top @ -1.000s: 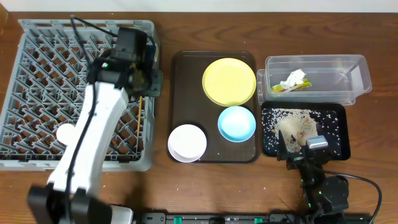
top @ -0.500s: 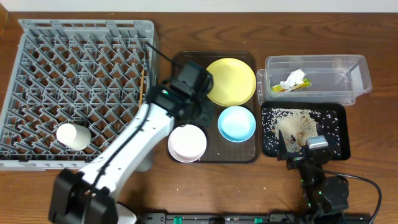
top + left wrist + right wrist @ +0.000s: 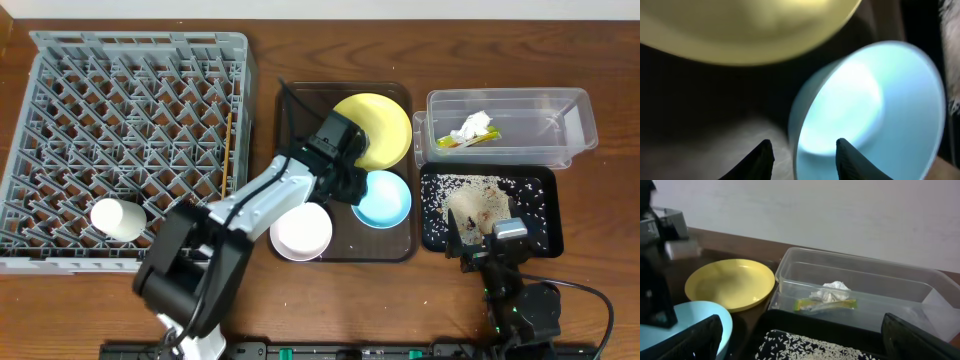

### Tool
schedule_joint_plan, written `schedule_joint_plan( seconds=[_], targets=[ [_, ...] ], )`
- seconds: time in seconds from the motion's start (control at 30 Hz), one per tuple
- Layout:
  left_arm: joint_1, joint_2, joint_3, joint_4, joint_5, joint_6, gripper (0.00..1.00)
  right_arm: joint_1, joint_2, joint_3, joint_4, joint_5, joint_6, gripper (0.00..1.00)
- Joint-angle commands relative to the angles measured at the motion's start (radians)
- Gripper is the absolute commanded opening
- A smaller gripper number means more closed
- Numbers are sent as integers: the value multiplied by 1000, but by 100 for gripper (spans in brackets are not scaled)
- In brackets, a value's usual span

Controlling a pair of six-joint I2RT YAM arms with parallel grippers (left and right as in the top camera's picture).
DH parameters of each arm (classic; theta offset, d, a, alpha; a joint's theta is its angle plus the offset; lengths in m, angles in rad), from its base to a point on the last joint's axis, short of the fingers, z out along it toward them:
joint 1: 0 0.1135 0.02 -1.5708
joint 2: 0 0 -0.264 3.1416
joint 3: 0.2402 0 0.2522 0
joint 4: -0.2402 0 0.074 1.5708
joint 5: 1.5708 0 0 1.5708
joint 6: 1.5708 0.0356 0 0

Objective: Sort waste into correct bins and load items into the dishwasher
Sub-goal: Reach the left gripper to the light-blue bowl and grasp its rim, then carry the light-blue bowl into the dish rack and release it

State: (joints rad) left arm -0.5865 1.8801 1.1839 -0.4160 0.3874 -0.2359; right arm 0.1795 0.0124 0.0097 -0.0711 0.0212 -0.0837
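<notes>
Left gripper (image 3: 802,150) has swung from rack (image 3: 140,40) to blue bowl (image 3: 865,100). Fingers (image 3: 762,157) are apart and empty, straddling its rim; the bowl probably loads next.

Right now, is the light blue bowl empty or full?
Empty. The light blue bowl sits upright on the brown tray, and both the overhead and left wrist views show a bare, clean inside.

Dark brown serving tray (image 3: 370,245) on wooden table (image 3: 600,200).

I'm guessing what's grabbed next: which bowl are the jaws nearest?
The round light blue bowl; its rim sits between the left jaws, unlike the round white bowl.
</notes>
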Motion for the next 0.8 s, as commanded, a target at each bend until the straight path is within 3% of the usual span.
schedule_joint_plan(
  seconds=[0.0, 0.2, 0.43, 0.57, 0.77],
  targets=[
    [1, 60, -7, 2, 103, -2, 38, -10, -6, -5, 0, -3, 12, 99],
    [6, 65, -5, 3, 113, -2, 9, -10, -6, -5, 0, -3, 12, 99],
    [92, -85, 61, -98, 85, -2, 8, -10, -6, -5, 0, -3, 12, 99],
    [167, -253, 108, -218, -202, 3, 8, -10, -6, -5, 0, -3, 12, 99],
    [243, -434, 110, -319, -867, 40, 8, -10, -6, -5, 0, -3, 12, 99]
  ],
)
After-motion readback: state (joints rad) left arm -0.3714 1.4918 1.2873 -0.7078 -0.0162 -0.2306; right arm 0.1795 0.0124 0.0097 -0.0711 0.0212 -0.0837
